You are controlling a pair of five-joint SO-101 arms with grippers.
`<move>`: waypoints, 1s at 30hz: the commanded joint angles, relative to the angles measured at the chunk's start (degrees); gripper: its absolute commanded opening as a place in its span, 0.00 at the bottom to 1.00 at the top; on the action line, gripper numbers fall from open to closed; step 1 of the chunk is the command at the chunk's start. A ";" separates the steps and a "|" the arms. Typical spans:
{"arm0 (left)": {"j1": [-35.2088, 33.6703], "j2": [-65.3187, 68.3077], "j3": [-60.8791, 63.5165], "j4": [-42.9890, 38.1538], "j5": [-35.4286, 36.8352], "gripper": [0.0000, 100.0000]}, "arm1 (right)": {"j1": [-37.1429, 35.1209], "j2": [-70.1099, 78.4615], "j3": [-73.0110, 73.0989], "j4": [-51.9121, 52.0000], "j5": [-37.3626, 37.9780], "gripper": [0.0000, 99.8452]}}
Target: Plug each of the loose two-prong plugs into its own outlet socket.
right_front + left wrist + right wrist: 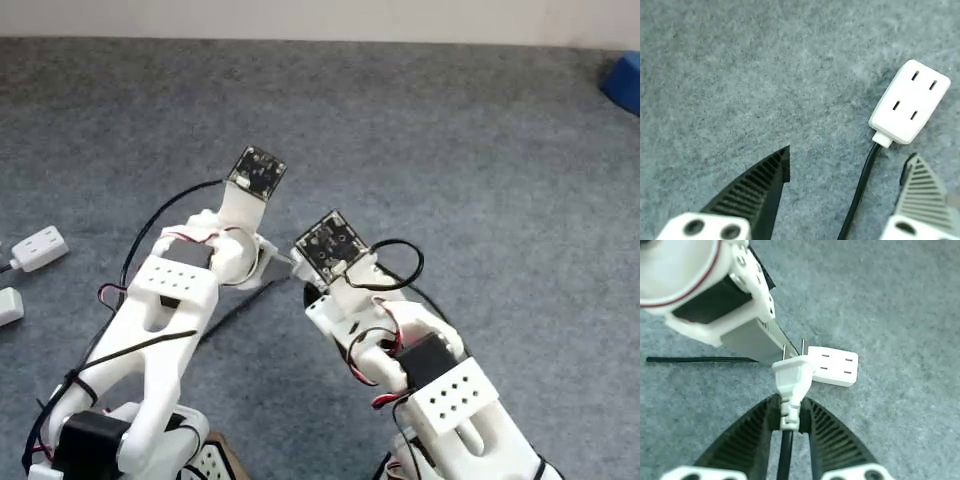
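Observation:
My right gripper point(790, 407) is shut on the cord end of a white two-prong plug point(792, 375), whose prongs point away from the camera toward a white outlet socket point(832, 365) lying on the carpet just beyond. My left gripper point(847, 160) hangs open over the carpet, with that white socket block point(910, 102) and its black cord point(862, 190) just off its light-coloured finger point(920, 190). From above, both arms meet at mid-table, and the held plug point(283, 258) peeks out between them.
A second white outlet socket point(38, 248) and another white piece point(8, 305) lie at the table's left edge. The left arm's wrist point(705, 285) crowds close beside the held plug. A blue object point(625, 82) sits at the far right. Grey carpet point(450, 150) lies beyond the arms.

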 commanded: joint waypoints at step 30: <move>-0.22 -31.69 7.96 9.58 4.75 0.35 | 8.84 13.23 -10.24 -1.45 -8.70 0.01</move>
